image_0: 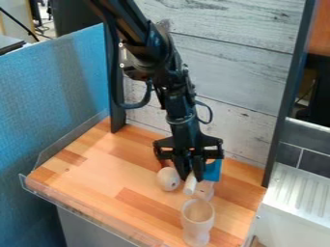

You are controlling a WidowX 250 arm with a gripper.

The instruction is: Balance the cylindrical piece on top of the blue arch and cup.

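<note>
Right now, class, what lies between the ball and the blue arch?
The gripper and the white cylinder show between ball and arch in the camera view.

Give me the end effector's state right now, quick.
End effector: closed, holding the white cylinder between its fingers.
</note>
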